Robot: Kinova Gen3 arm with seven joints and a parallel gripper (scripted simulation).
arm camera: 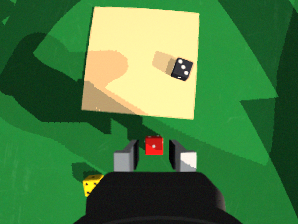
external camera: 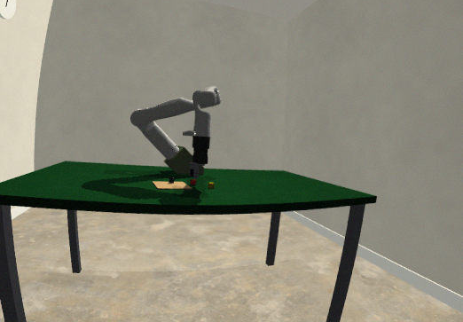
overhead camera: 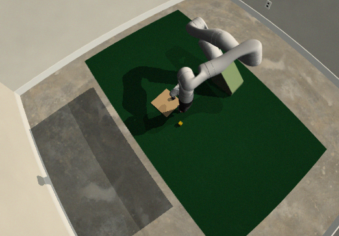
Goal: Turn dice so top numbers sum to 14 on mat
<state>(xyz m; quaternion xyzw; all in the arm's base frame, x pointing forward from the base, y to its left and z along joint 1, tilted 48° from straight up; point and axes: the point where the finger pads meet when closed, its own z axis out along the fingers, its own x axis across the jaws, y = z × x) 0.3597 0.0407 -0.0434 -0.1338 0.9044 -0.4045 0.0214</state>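
A tan square mat (overhead camera: 161, 105) (external camera: 165, 185) (arm camera: 131, 36) lies flat on the green table. A black die (overhead camera: 173, 97) (external camera: 171, 179) (arm camera: 181, 68) sits on the mat near one edge. A red die (external camera: 192, 182) (arm camera: 154, 145) lies on the table just off the mat, showing one white pip on top. A yellow die (overhead camera: 180, 123) (external camera: 211, 185) (arm camera: 92, 185) lies on the table farther from the mat. My gripper (overhead camera: 183, 109) (external camera: 194, 175) (arm camera: 154, 150) points straight down, low over the red die. Its fingers are open, one on each side of the die with gaps. The arm hides the red die in the overhead view.
The arm's base sits on a light green wedge block (overhead camera: 233, 78) behind the mat. The green table top (overhead camera: 227, 150) (external camera: 275, 187) extends widely on all sides, and its edges are far from the dice.
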